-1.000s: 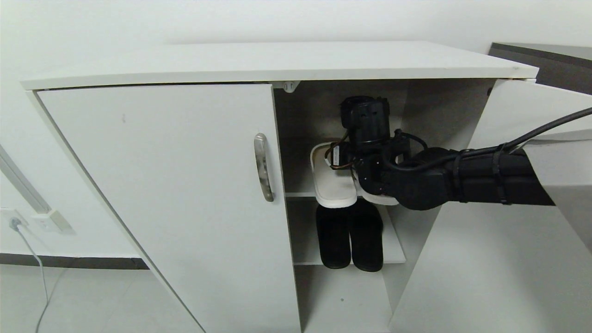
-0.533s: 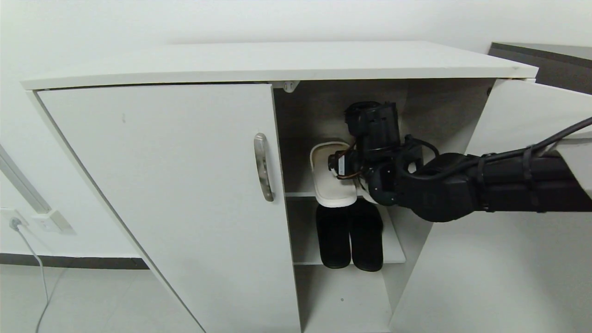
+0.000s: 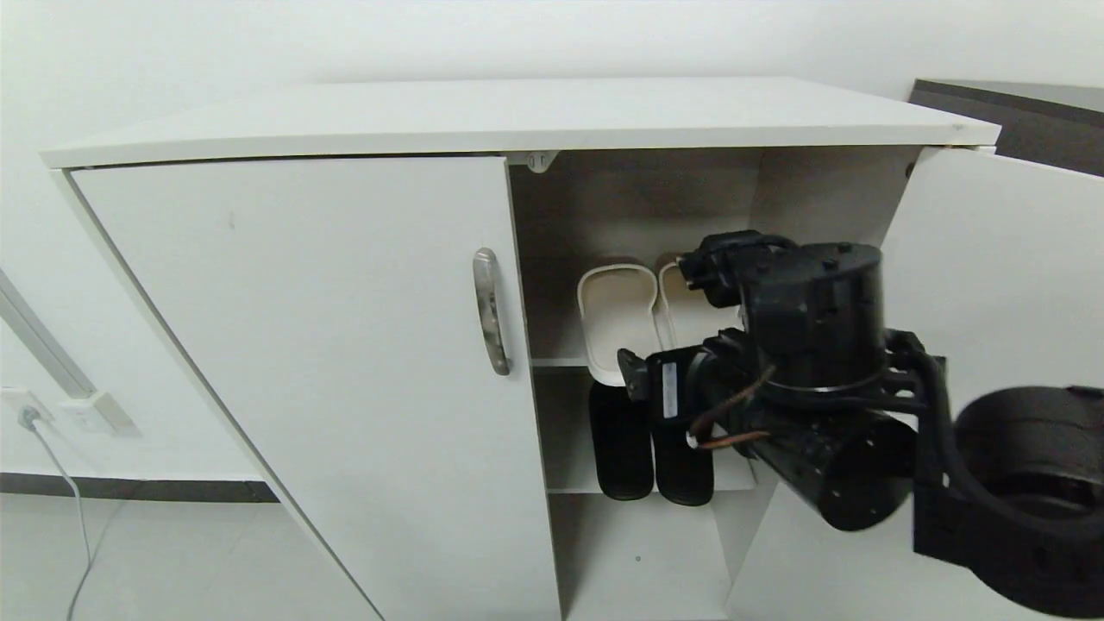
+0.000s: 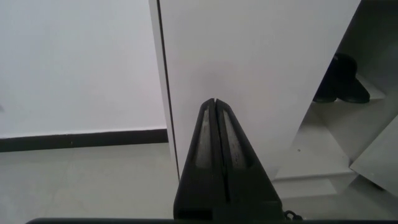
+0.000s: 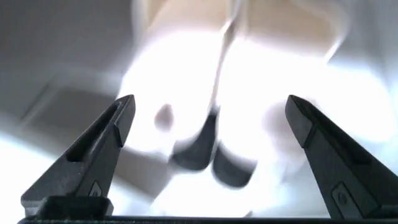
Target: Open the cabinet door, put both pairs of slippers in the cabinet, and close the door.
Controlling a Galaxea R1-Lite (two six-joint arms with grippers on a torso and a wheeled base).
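Note:
The white cabinet (image 3: pixel 517 112) has its left door (image 3: pixel 302 345) closed and its right door (image 3: pixel 992 259) swung open. A white pair of slippers (image 3: pixel 617 319) lies on the upper shelf, and a black pair (image 3: pixel 621 448) lies on the shelf below. My right gripper (image 3: pixel 642 379) hangs just outside the opening, in front of both pairs. In the right wrist view that gripper (image 5: pixel 208 112) is open and holds nothing, with the white slippers (image 5: pixel 249 93) blurred ahead of it. My left gripper (image 4: pixel 215 109) is shut and empty, low before the closed door (image 4: pixel 249 62), with the black slippers (image 4: pixel 342 81) off to one side.
A metal handle (image 3: pixel 489 310) runs down the closed door's inner edge. A wall socket with a hanging cable (image 3: pixel 26 418) is at the far left, above grey floor. A dark surface (image 3: pixel 1018 112) stands behind the open door.
My right arm has drawn back out of the upper shelf, leaving the white slippers lying there. The cabinet and the black slippers have not moved.

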